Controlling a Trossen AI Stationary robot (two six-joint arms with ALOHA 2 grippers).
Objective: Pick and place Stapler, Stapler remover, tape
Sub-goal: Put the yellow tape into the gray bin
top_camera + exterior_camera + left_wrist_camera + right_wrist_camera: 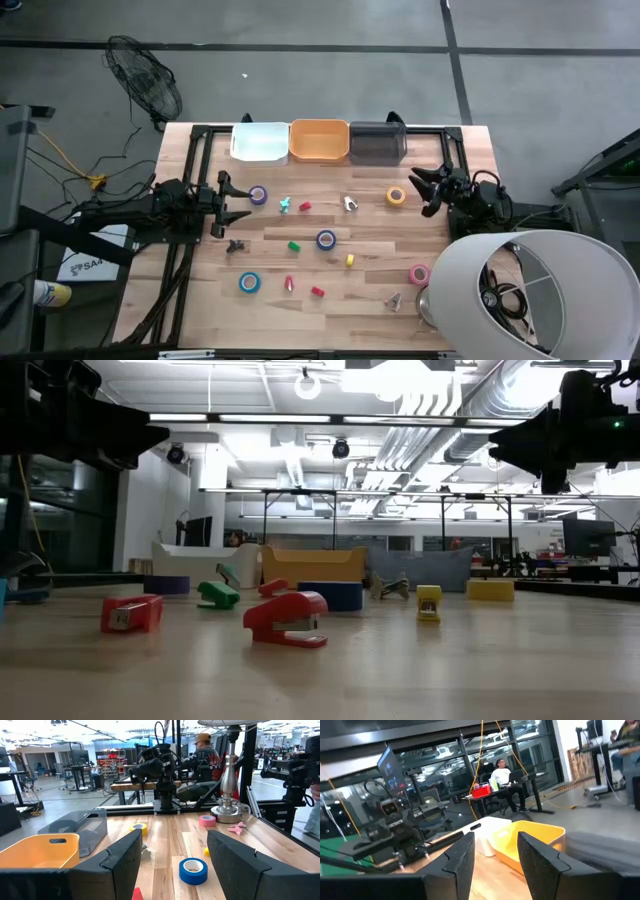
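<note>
Tape rolls lie flat on the wooden table: purple point(258, 195), yellow point(396, 196), blue point(326, 239), light blue point(249, 283) and pink point(419, 273). Small staplers lie among them: red point(305, 206), green point(294, 245), yellow point(350, 260) and red point(318, 292). Stapler removers lie there too: teal point(285, 205), silver point(349, 204) and black point(236, 245). My left gripper point(232, 205) is open at the table's left side, above the surface and beside the purple roll. My right gripper point(425, 190) is open at the right side, near the yellow roll. Neither touches anything.
White point(259, 141), orange point(319, 140) and grey point(377, 142) bins stand in a row at the far edge. A lamp with a wide white shade point(540, 295) and a metal foot point(228, 810) stands at the near right corner. A person sits beyond the table point(205, 750).
</note>
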